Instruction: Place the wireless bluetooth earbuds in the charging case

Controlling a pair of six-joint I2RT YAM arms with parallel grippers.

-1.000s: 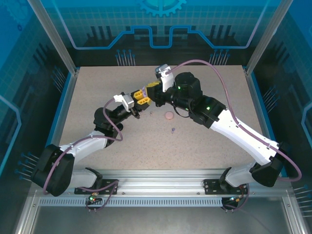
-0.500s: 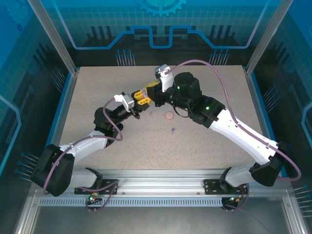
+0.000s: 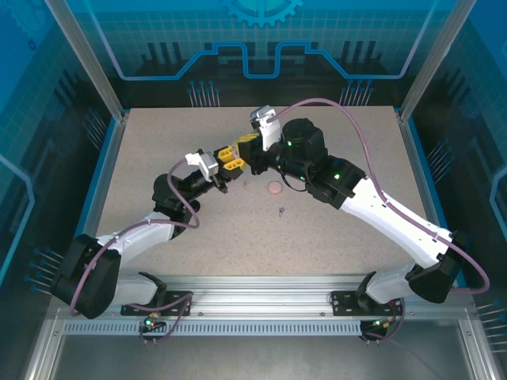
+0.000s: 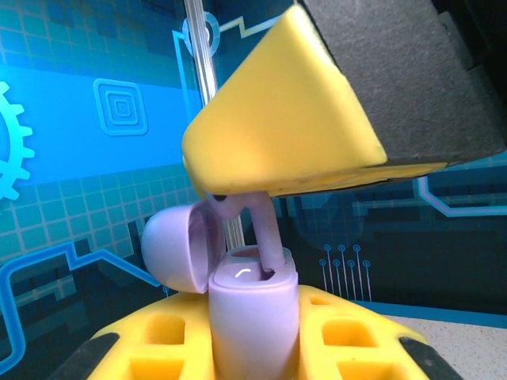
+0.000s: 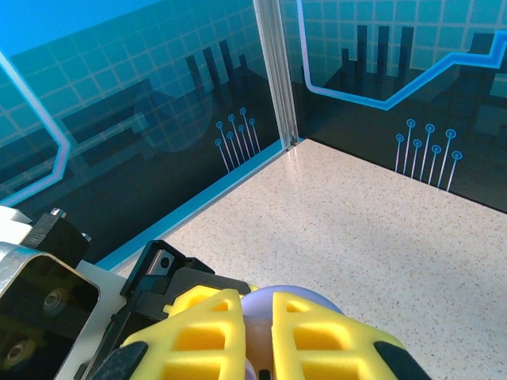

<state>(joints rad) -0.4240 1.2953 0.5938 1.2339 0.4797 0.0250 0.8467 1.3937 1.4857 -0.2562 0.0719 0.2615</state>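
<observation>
At the bottom of the overhead view the two arms rise from their bases and lean in toward each other, meeting above the middle of the worktop point(image 3: 341, 237). The left arm bends up from the lower left and ends in the left hand point(image 3: 228, 158). The right arm sweeps in from the lower right, elbow high, with the right hand point(image 3: 245, 142) turned back toward the left one so that their yellow tips almost touch.

Seen from the left wrist, the left hand is clenched on a purple case point(image 4: 252, 313). The case stands upright between the yellow fingers point(image 4: 158, 336) at the bottom of the frame, and its lid point(image 4: 176, 247) is swung open to the left. From above, a yellow finger of the right hand presses down on a purple earbud point(image 4: 267, 237). The stem reaches into the mouth of the case. The head is tucked under the pad, so the pinch looks closed on it, though the contact itself is hidden.

In the right wrist view, a rounded purple shape, probably the case, sits between that hand's nearly closed fingers.

On the worktop to the right of the hands lie a pink round case point(image 3: 274, 188) and, nearer the bases, a loose bud point(image 3: 281, 210).
</observation>
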